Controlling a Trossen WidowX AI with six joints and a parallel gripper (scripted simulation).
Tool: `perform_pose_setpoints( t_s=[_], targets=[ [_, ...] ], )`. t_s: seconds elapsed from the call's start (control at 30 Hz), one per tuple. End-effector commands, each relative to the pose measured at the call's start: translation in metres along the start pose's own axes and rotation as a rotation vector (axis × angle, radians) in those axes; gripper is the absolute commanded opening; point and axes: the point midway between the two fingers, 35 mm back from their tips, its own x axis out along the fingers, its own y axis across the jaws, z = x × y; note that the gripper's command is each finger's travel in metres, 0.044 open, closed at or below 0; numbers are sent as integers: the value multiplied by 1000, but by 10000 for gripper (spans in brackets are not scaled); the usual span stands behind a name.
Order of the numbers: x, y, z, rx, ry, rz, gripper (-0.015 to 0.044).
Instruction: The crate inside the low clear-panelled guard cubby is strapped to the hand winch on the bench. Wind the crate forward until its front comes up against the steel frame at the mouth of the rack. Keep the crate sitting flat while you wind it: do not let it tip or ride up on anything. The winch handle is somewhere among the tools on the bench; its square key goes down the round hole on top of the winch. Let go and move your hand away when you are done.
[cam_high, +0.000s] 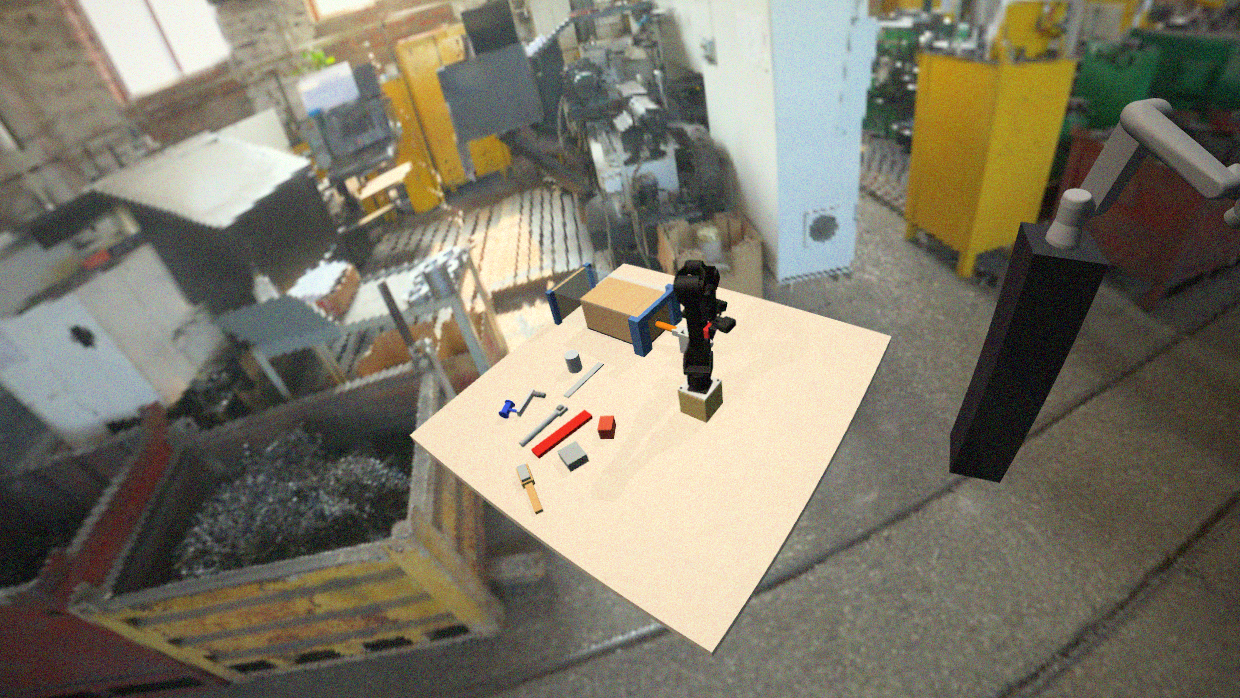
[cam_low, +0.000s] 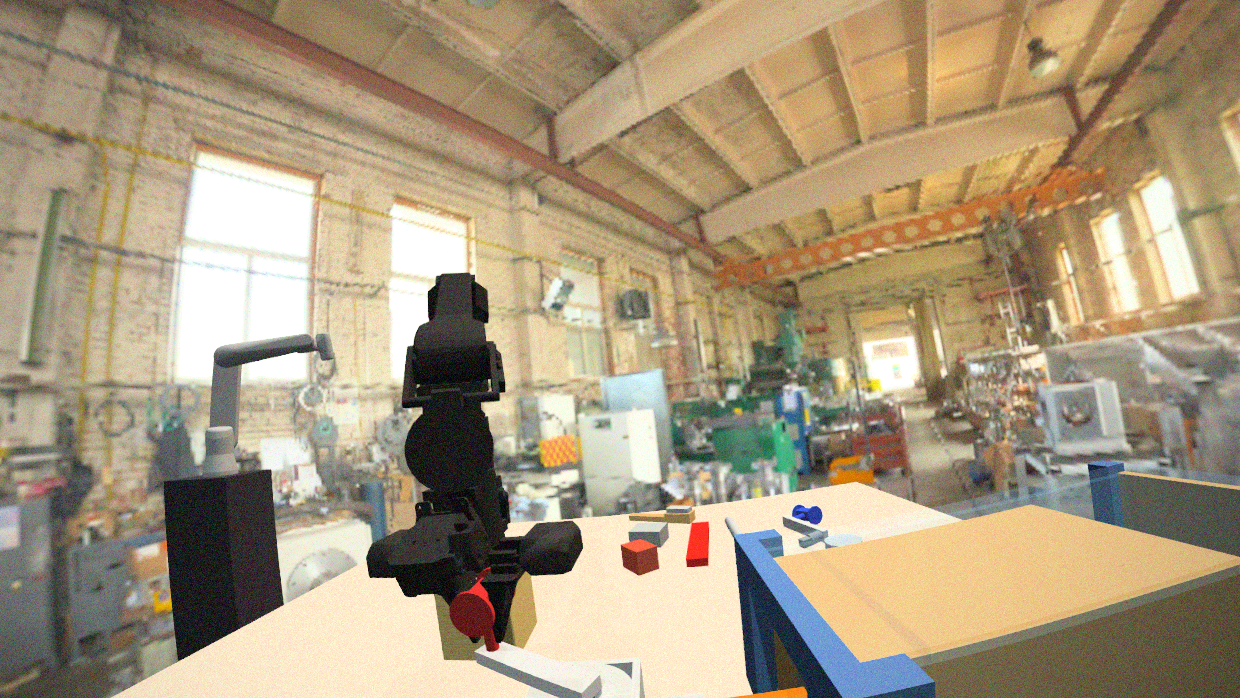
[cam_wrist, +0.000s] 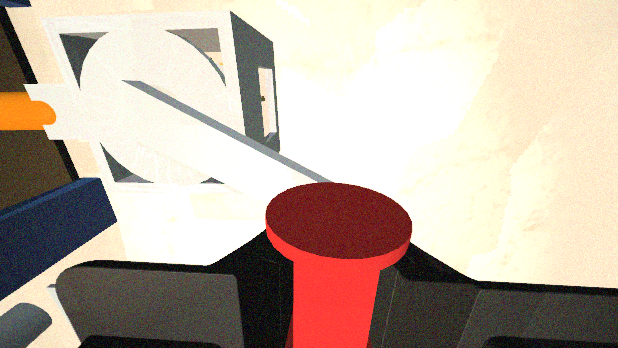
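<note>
Crate (cam_high: 617, 309) sits in blue-framed cubby (cam_high: 645, 326) at far edge of worktop (cam_high: 694, 520), looks boxy and rigid, likely heavy enough to drag flat if wound gently. Orange strap (cam_wrist: 22, 111) runs to winch (cam_wrist: 165, 100) just right of cubby mouth. Grey crank arm stiff, seated in winch top. Gripper (cam_wrist: 340, 280) jaws clamped on red knob (cam_wrist: 338, 220), best hold, likely smooth, could slip.

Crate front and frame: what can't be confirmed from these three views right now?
- Crate front against blue frame: top view too small; exterior view cuts it off at the bottom edge; wrist view shows only the frame's corner.
- Strap: only an orange stub at the wrist view's left edge.
- Fingers on red knob: contact hidden under the knob's cap.
- Key in winch: covered by the crank arm.
</note>
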Motion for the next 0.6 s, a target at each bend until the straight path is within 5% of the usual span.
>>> perform_pose_setpoints(
  t_s=[0.0, 0.37, 0.57],
  targets=[
    [-2, -6, 13, 12, -26, -19, 0],
    [0, -5, 12, 7, -2, -6, 0],
    [0, -5, 13, 7, -1, -6, 157]
  ],
)
